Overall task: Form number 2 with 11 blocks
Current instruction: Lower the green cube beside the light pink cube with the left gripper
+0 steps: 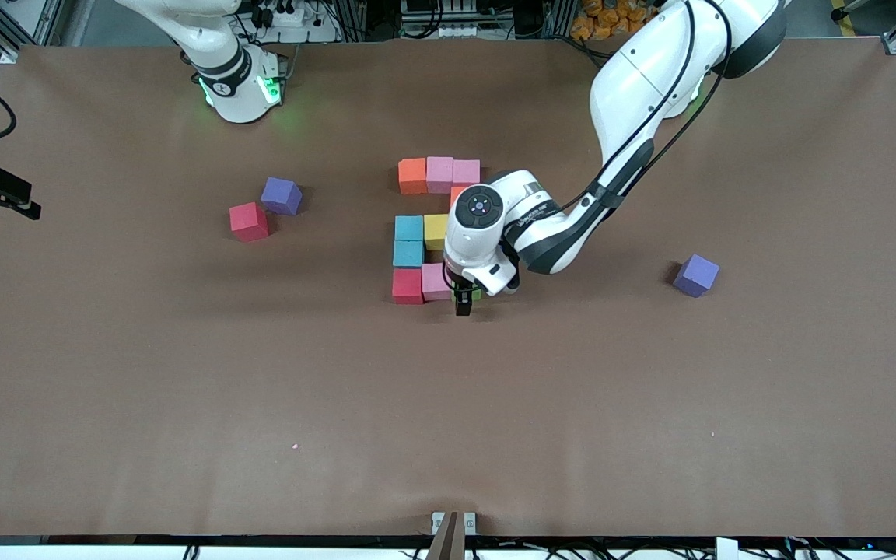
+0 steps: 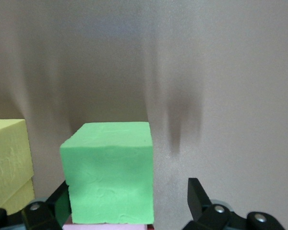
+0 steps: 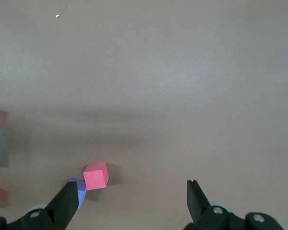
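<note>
1. We judge the step in hand to be the release of the small green matte foam cube [image 2: 108,172] at the nearest row of the multicoloured blocky digit-2 figure of foam cubes [image 1: 425,233]. In the left wrist view the left gripper [image 2: 129,203] has its fingers spread, one on each side of the cube, and seems to grip nothing.
2. The right gripper [image 3: 129,203] hangs over bare brown table [image 1: 183,389] with its fingers apart and empty; that arm waits.
3. The figure lies mid-table, partly hidden under the left arm. Its long axis runs from the robots' bases toward the front camera, the orange-and-pink row farthest from that camera, the row with the red cube [image 1: 407,285] nearest.
4. A loose pinkish-red foam cube [image 1: 249,222] sits toward the right arm's end, touching a purple foam cube [image 1: 281,195]; another purple cube [image 1: 696,275] lies toward the left arm's end.
5. Next, we think, the left gripper should lift straight up so neither finger drags the green cube out of line.
</note>
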Action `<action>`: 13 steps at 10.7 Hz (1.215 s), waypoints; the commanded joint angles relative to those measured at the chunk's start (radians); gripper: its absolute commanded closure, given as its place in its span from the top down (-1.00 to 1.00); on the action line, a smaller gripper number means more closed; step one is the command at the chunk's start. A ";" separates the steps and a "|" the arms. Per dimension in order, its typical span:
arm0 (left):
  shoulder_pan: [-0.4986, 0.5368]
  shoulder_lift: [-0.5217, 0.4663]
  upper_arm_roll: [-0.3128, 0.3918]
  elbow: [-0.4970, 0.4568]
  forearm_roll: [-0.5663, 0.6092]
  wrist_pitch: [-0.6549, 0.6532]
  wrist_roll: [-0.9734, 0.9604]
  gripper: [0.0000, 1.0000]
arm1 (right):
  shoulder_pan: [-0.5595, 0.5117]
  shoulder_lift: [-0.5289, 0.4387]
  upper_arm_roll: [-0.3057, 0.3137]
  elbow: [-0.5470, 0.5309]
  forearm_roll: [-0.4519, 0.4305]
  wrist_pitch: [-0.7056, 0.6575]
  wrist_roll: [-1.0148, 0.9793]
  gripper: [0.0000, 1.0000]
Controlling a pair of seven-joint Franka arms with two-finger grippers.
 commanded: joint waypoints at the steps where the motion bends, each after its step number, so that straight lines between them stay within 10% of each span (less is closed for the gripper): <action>1: 0.002 -0.031 0.004 -0.012 0.028 -0.004 0.001 1.00 | -0.005 0.014 0.003 0.026 0.005 -0.004 0.014 1.00; 13: 0.016 -0.061 -0.001 0.022 0.019 -0.050 0.003 1.00 | -0.008 0.026 0.003 0.026 0.020 0.031 0.014 1.00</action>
